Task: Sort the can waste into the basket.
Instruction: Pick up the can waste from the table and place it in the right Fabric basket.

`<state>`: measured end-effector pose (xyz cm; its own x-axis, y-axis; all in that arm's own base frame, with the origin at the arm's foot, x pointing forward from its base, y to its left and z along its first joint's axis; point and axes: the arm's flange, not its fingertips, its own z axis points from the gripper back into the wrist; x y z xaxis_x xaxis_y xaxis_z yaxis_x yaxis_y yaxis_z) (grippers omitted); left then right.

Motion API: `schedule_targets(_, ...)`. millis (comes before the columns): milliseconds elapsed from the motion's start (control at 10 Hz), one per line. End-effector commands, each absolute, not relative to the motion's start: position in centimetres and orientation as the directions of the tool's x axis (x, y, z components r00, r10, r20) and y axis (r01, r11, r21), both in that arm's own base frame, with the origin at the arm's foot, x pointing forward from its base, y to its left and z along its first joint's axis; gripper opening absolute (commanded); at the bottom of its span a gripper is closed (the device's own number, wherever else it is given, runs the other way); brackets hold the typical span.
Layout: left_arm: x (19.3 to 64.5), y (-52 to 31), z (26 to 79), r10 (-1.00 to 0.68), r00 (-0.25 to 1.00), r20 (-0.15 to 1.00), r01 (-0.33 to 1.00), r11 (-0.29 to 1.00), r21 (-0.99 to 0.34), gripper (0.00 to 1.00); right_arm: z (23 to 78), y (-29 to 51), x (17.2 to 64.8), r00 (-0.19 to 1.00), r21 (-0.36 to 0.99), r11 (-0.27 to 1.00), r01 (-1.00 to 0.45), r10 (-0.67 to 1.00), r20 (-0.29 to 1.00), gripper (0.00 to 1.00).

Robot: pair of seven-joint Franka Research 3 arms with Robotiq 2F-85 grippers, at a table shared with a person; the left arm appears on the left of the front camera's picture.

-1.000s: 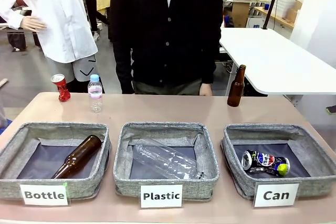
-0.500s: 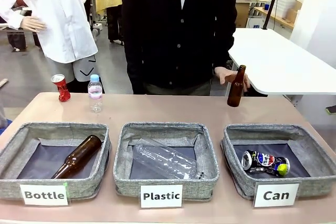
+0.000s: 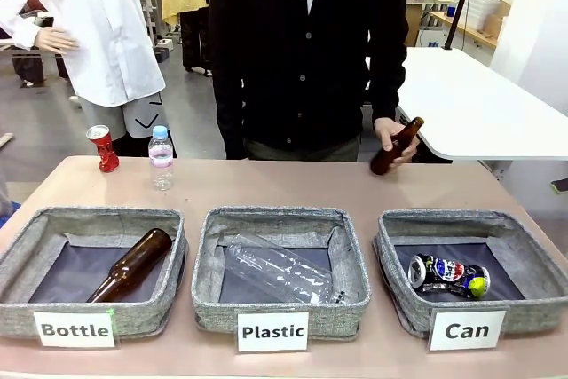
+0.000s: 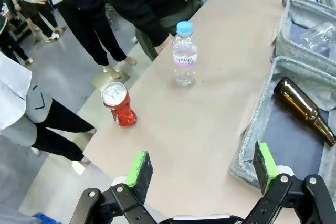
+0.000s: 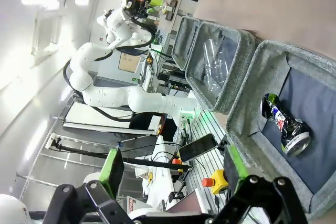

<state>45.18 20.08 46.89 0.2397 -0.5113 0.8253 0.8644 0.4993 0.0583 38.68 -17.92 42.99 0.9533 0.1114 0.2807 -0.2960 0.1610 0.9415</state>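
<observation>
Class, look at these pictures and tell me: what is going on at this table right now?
A sorting job is half done. The dark can lies in the Can basket, while the red can stands at the far left of the table beside a water bottle. A person's hand holds a brown bottle tilted at the far right. The robot's left hand and right hand are open and hold nothing.

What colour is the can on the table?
The can is red, silver-topped; clearest in the left wrist view.
</observation>
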Motion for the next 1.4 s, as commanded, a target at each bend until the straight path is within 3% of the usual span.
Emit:
schedule_targets(0,45.9,20.9,46.1,-0.525,0.187,0.83,0.872,0.478,0.107,1.0,43.1,-18.1,38.7,0.946,0.935,0.16,-0.316,0.124,0.298,1.0)
schedule_targets(300,52.7,23.2,42.3,-0.529,0.115,0.841,0.905,0.404,0.13,1.0,43.1,-18.1,38.7,0.946,0.935,0.16,-0.316,0.124,0.298,1.0)
schedule_targets(500,56.6,24.0,39.5,-0.551,0.03,0.834,0.947,0.282,0.152,1.0,43.1,-18.1,38.7,0.946,0.935,0.16,-0.316,0.124,0.298,1.0)
schedule_targets(1000,64.0,23.6,34.9,-0.606,0.084,0.791,0.948,0.293,0.124,1.0,43.1,-18.1,38.7,0.946,0.935,0.16,-0.316,0.124,0.298,1.0)
schedule_targets(1100,65.4,23.6,34.8,-0.541,0.205,0.815,0.936,0.351,-0.003,1.0,43.1,-18.1,38.7,0.946,0.935,0.16,-0.316,0.124,0.298,1.0)
schedule_targets(1200,62.6,23.5,34.4,-0.59,0.059,0.806,0.951,0.279,0.135,1.0,43.1,-18.1,38.7,0.946,0.935,0.16,-0.316,0.124,0.298,1.0)
schedule_targets(1300,62.6,23.5,34.4,-0.59,0.059,0.806,0.951,0.279,0.135,1.0,43.1,-18.1,38.7,0.946,0.935,0.16,-0.316,0.124,0.298,1.0)
